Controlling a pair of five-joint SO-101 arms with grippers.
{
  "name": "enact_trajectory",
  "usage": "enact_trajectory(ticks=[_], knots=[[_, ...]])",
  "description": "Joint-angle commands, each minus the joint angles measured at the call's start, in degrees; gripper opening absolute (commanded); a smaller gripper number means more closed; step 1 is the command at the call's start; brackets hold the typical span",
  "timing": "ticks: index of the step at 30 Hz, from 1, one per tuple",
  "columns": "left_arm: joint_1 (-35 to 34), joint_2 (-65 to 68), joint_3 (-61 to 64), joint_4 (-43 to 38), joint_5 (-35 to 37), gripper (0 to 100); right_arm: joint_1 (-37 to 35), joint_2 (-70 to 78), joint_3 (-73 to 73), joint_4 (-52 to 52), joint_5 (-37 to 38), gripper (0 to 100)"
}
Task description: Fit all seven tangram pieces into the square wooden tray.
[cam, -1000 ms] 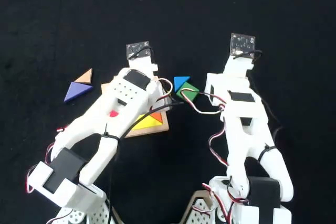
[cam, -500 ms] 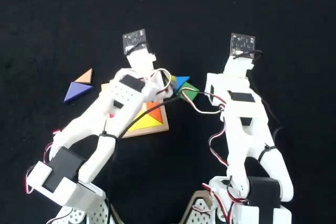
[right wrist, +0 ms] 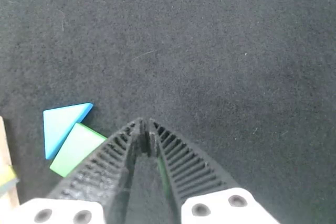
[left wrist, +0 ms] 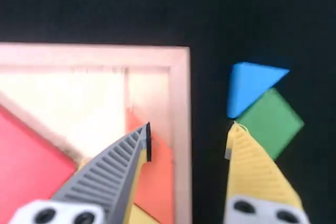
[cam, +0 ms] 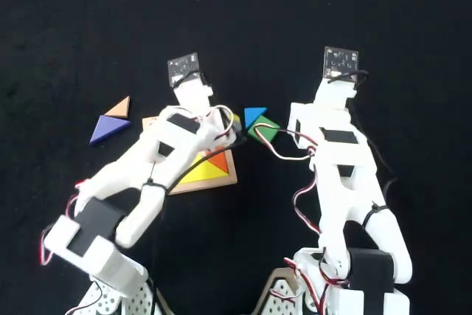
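Tray (left wrist: 181, 93) sat on the black table (cam: 413, 49), holding a yellow triangle (cam: 200, 173) and an orange piece (left wrist: 160, 177). Over its edge hung the left gripper (left wrist: 191, 134), fingers apart — one above the orange piece, the other outside the rim by the green square (left wrist: 270, 121). Nearby, the right gripper (right wrist: 143, 130) hovered over bare cloth, fingers together. The blue triangle (left wrist: 249, 85) touched the green square — a purple triangle (cam: 105, 130) and a tan triangle (cam: 118, 107) lay together, well apart from them.

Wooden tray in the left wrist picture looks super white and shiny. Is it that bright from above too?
Left wrist view: the bare floor of the wooden tray is lit so strongly that it looks nearly white. High view: the same tray looks plain tan with no glare, and the black cloth shows no bright spot.
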Motion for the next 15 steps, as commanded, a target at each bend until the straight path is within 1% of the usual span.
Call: enact_trajectory(ticks=[1, 4, 11, 15], knots=[[0.2, 4.6, -4.5, 0.0, -0.1, 25, 0.4, -2.6, -0.5, -1.1, -0.2, 1.2], [0.3, 4.7, -7.0, 3.2, -0.2, 25, 0.4, -2.6, -0.6, -1.1, -0.2, 1.2], [0.7, 4.5, -7.7, 8.2, -0.3, 25, 0.4, -2.6, -0.6, -1.1, -0.2, 1.2], [0.7, 4.5, -8.0, 8.4, -0.3, 25, 0.4, -2.6, -0.6, -1.1, -0.2, 1.2]])
